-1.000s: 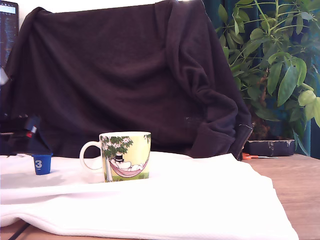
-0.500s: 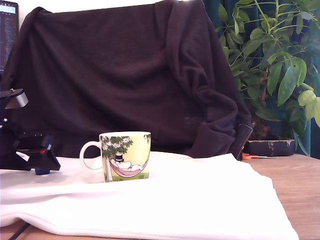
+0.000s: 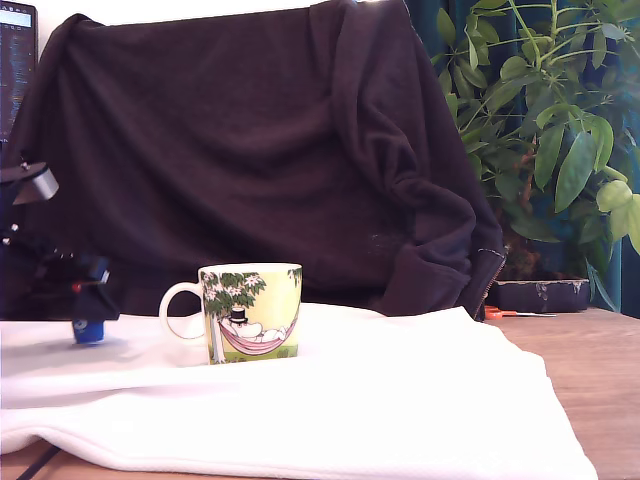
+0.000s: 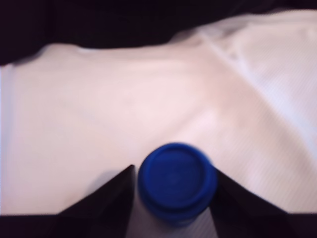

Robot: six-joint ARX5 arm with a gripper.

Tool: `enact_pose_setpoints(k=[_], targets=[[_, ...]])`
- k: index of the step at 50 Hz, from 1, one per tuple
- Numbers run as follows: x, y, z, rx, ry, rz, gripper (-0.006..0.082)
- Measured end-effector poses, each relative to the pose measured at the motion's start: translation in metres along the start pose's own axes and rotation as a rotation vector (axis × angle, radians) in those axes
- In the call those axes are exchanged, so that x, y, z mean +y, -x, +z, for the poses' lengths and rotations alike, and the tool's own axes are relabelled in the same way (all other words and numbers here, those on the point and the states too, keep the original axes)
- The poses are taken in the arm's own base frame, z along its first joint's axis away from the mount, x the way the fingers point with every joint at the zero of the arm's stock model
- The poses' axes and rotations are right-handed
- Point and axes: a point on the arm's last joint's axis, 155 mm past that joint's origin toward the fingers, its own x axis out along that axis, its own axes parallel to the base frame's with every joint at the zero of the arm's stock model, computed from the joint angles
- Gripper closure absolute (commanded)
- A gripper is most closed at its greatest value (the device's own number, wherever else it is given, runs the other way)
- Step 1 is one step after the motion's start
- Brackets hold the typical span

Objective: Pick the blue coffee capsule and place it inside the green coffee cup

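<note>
Here, one blue coffee capsule (image 4: 176,180) sits between the two black fingers (image 4: 106,201) of the one gripper (image 3: 88,312), pinched on both sides. It rests on the white cloth (image 3: 400,390), at the exterior view's left. One green coffee cup (image 3: 250,311) stands upright on the cloth, near the capsule, on its right in that view.

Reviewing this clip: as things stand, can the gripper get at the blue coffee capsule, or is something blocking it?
Probably yes. In the wrist view the blue coffee capsule sits between the jaws of the gripper, one on each side, with only white cloth around it. Whether the jaws already touch it is unclear.
</note>
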Motion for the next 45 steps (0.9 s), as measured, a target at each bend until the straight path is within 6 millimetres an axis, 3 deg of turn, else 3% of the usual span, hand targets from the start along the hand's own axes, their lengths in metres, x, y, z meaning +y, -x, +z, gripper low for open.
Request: enact_pose_setpoints(k=[14,29,38,45], targets=[[-0.041,0.007,0.022,-0.052,0.081,-0.184,0.0748],[-0.123,0.036,0.077,-0.161,0.073,-0.422,0.0748],[-0.174,0.042,0.07,-0.136,0.035,-0.532,0.0748],[-0.196,0.045,0.063,-0.112,0.022,-0.58,0.0748]])
